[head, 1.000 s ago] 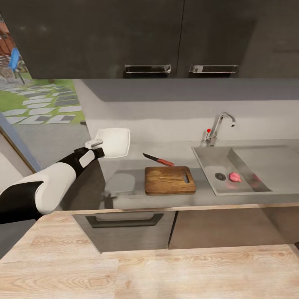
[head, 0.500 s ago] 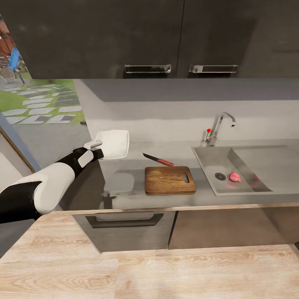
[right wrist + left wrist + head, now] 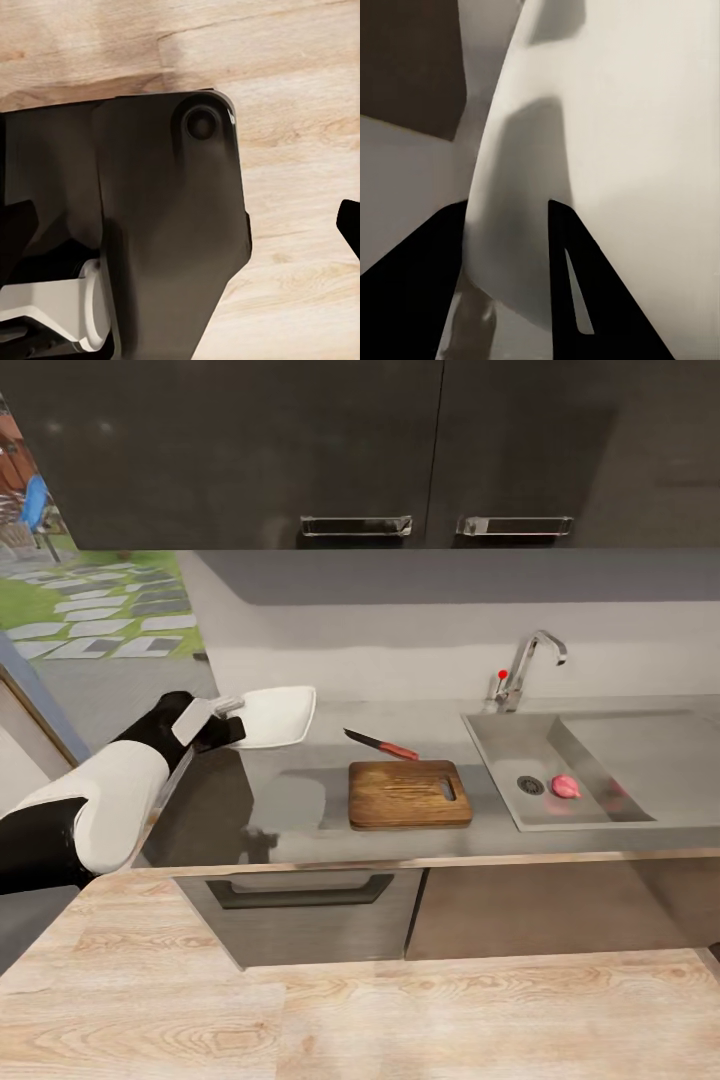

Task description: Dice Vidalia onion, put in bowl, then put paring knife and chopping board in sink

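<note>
So the left gripper has its two fingers pinched on the rim of the white bowl, which sits lifted and tilted over the far-left end of the countertop; the right gripper's fingers are wide open, its wrist view otherwise only gives the robot's dark base over wood floor. Looks like the bowl is being repositioned first, with the Vidalia onion untouched in the sink beside the drain. The chopping board lies mid-counter with the paring knife just behind it, so next I'd guess the bowl gets set flat near the board, then a reach right for the onion.
</note>
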